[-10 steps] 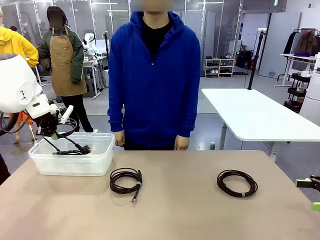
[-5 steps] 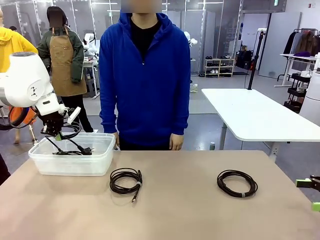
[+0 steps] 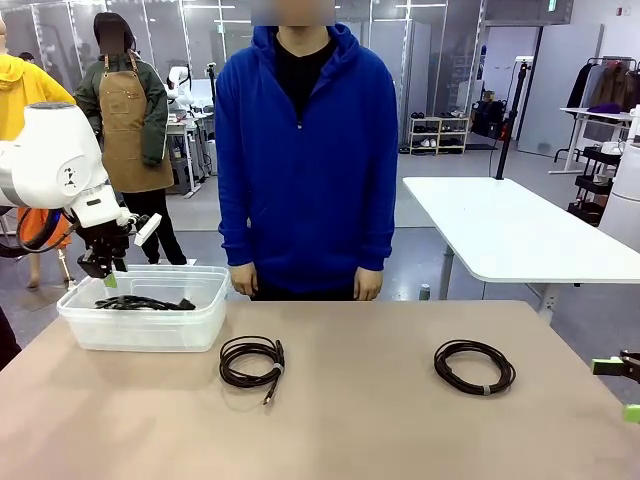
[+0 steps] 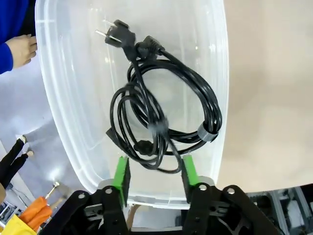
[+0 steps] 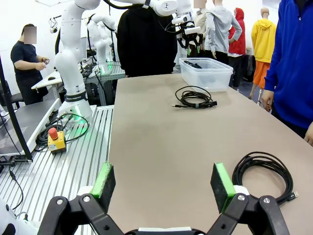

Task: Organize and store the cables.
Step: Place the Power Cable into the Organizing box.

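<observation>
We see the left tool (image 3: 108, 276) hanging just above the clear plastic bin (image 3: 150, 335), which stands at the far left of the worktop (image 3: 360, 430). Its green pads are apart and clamp nothing. Two coiled cables lie overlapping on the bottom of the bin, directly under the pads. We judge that the tool is placed there because the bin is the store, and a coil let go from low height lands flat and keeps its winding.

Two more wait on the worktop: the middle coil (image 3: 226, 362) near the right front corner of the bin, and the right coil (image 3: 487, 389) well apart from it, on the right side. Each has a small band around it, so we think it can be lifted as one piece.

The right tool (image 5: 163, 182) is wide apart and empty, low at the right edge of the worktop. The right coil lies near it, so in our judgement this tool is the natural one for that coil. The person (image 3: 305, 150) stands behind the worktop with hands down.
</observation>
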`<action>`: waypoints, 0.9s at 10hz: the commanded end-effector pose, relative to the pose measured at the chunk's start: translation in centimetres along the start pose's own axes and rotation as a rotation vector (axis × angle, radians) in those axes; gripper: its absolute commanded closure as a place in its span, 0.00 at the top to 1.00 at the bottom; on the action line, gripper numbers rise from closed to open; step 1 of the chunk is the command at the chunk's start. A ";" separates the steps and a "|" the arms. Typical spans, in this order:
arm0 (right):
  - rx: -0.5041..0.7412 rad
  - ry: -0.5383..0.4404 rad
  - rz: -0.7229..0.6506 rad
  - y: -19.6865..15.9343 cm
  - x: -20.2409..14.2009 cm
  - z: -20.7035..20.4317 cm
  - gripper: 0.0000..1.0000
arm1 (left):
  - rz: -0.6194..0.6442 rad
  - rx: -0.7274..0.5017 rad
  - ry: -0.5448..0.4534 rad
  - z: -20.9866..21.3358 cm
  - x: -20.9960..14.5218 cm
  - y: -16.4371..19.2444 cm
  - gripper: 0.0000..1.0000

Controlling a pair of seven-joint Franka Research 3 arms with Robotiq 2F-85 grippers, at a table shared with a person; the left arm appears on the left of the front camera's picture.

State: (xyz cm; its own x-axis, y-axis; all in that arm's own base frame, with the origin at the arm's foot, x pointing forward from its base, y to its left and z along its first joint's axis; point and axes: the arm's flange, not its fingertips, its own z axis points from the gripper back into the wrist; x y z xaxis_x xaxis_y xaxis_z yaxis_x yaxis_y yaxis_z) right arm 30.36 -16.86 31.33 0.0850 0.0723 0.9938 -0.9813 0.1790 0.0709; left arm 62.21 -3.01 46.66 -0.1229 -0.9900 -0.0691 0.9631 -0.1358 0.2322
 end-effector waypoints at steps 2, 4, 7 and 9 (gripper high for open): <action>-0.010 -0.008 -0.025 -0.2 0.4 0.0 1.00 | 0.004 -0.019 0.021 0.1 -0.2 0.5 1.00; -0.010 -0.008 -0.025 -0.2 0.4 0.0 1.00 | 0.004 -0.023 0.023 0.1 -0.2 0.5 1.00; -0.010 -0.008 -0.025 -0.2 0.4 0.0 1.00 | -0.001 -0.004 0.001 0.0 0.0 0.0 1.00; -0.010 -0.008 -0.025 -0.2 0.4 0.0 1.00 | -0.001 -0.004 0.001 0.0 0.0 0.0 1.00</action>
State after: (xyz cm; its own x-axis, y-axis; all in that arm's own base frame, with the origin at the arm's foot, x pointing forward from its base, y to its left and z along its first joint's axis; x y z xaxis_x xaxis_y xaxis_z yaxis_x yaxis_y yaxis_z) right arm 30.36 -16.86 31.33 0.0850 0.0723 0.9938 -0.9813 0.1790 0.0709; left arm 62.14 -3.25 46.61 -0.1275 -0.9894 -0.0690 0.9641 -0.1400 0.2254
